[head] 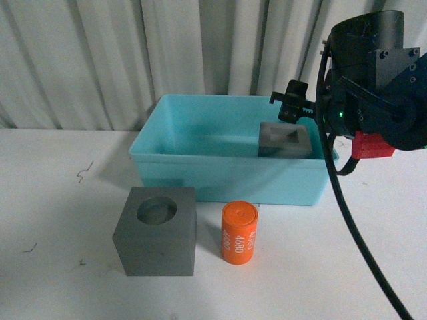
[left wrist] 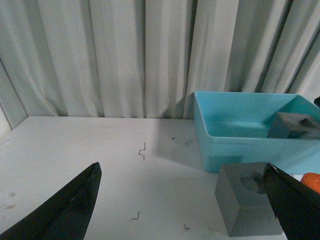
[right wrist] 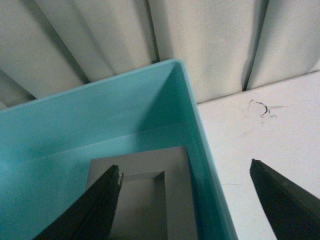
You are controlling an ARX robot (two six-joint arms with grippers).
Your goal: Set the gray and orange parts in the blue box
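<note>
Bare floor across the blue box (head: 227, 180) left of 1 gray cube (head: 285, 140) by its right wall

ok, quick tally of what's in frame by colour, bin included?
Gray cubes: 2 (round-hole cube, rectangular-hole cube)
Orange cylinder: 1
Blue box: 1
Total: 4

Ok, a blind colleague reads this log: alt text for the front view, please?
A light blue box on a white table holds a gray cube with a rectangular hole, the right tool open above it. In front of the box stand a gray cube with a round hole and an orange cylinder marked 4680.
</note>
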